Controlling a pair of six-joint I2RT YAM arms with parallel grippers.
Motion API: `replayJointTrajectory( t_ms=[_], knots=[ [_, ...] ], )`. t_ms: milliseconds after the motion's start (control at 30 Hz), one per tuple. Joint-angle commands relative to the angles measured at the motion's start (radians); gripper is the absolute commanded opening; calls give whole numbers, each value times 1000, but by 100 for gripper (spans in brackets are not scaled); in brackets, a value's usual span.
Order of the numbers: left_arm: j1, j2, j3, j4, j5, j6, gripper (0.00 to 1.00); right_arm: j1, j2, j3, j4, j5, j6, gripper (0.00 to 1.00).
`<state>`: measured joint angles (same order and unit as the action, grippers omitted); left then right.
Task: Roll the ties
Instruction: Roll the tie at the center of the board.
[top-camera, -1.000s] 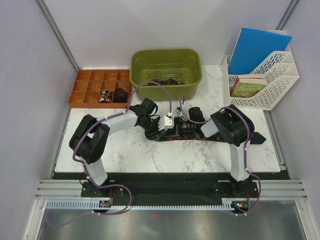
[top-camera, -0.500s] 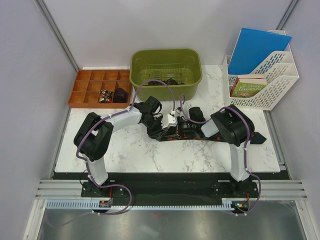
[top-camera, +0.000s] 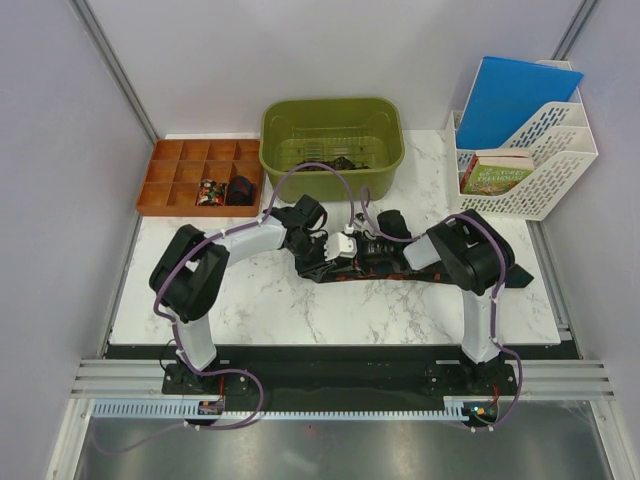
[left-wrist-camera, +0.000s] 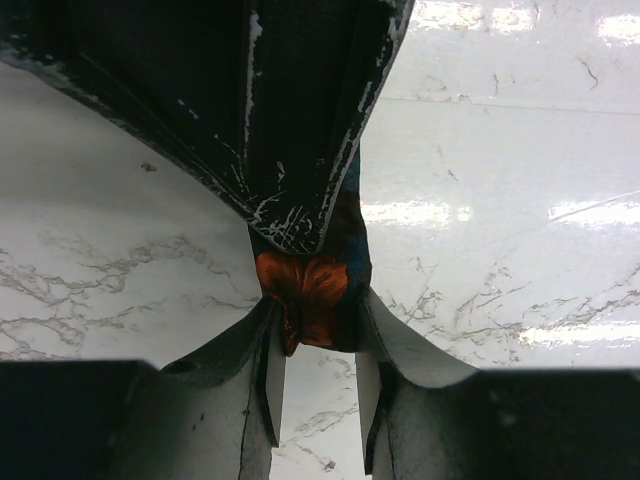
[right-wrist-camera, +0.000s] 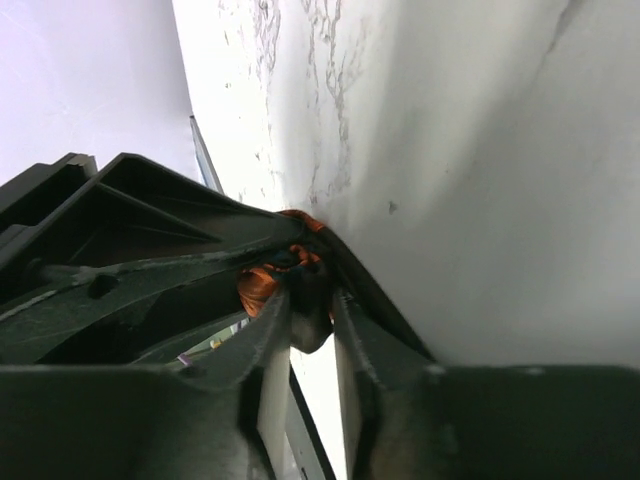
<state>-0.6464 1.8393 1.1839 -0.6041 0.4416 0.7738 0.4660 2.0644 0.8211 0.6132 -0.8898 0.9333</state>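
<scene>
Lab cell: plain panel walls, aluminium rail

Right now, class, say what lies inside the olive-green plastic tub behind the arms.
A small dark tangled pile, likely fabric, lies on the floor of the olive-green plastic tub. Its near wall hides the front of that floor.

Left hand: clamped; right hand: opening.
</scene>
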Motion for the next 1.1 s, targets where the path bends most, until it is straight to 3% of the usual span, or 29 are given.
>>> replayJointTrajectory(
  t_ms=[0,133,400,700,833,1067],
  knots=[
    [2,37,-32,-34,-27,80,12,-16,-69,36,-209,43,-128,34],
    [13,26,-26,-74,-43,116,11,-30,-131,85,-346,31,-221,50],
    [39,2,-23,-158,-46,192,11,-41,-171,92,-411,-8,-254,53],
    [100,6,19,-286,-35,338,11,-66,-233,119,-492,-15,-303,67],
    [103,8,20,-293,-24,337,11,-105,-297,164,-656,-15,-463,80],
    [106,17,23,-258,34,240,11,-210,-325,179,-806,-27,-582,84]
  ],
)
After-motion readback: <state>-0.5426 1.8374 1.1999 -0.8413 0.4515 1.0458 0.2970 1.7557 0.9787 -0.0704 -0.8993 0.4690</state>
